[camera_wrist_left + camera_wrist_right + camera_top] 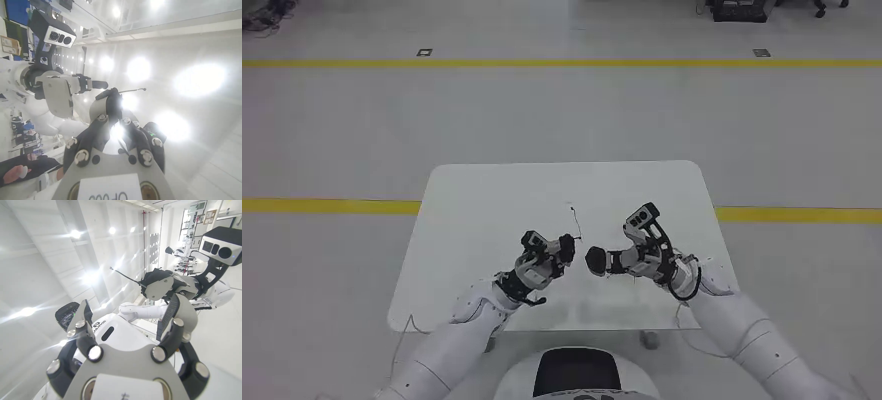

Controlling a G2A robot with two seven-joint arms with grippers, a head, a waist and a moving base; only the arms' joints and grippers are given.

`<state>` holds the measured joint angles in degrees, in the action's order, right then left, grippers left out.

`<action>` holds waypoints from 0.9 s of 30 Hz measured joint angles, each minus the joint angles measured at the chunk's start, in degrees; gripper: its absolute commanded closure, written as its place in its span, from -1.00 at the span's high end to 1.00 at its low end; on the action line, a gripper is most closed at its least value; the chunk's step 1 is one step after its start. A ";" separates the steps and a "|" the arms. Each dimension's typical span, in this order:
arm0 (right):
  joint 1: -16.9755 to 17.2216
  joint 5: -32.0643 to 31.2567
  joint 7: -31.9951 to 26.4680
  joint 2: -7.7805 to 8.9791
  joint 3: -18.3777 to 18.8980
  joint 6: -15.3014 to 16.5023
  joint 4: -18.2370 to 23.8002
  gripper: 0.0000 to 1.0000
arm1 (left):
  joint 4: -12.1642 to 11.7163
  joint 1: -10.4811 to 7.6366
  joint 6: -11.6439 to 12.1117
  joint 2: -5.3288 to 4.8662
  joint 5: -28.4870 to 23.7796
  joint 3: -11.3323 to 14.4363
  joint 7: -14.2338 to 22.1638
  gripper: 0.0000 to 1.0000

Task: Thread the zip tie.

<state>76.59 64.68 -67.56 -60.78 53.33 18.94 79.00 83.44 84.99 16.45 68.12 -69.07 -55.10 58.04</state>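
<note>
One white table, grey floor; left claw grips zip tie.

A: How many zip ties do you count?
B: One zip tie.
A: And grippers?
B: Two, the left gripper and the right gripper, one per arm, so two arms as well.
A: Tables?
B: One table.
A: Anything to count on the floor?
B: Two yellow lines, the far line and the near line. Also two dark marks, one square and a second square. They may be floor plates, but they are too small to tell.
</note>
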 measured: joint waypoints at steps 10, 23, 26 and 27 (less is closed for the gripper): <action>-2.12 0.28 -0.93 -1.80 -1.61 -1.48 -2.70 -0.36 | -0.20 -0.01 0.06 0.19 0.65 -0.24 -0.04 -1.00; -3.18 -1.27 -0.63 -3.43 -1.99 -1.80 -4.63 -0.54 | -0.03 0.08 -0.27 0.24 1.15 -0.34 -0.29 -1.00; -3.26 -1.54 -0.57 -3.73 -1.88 -1.90 -4.85 -0.56 | -0.03 0.08 -0.27 0.24 1.14 -0.34 -0.29 -1.00; -3.31 -1.67 -0.51 -3.86 -1.87 -1.95 -4.93 -0.56 | -0.03 0.08 -0.27 0.24 1.14 -0.34 -0.29 -1.00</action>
<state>73.28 63.01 -68.07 -64.63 51.46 16.99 74.07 83.40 85.07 16.18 68.36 -67.93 -55.44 57.75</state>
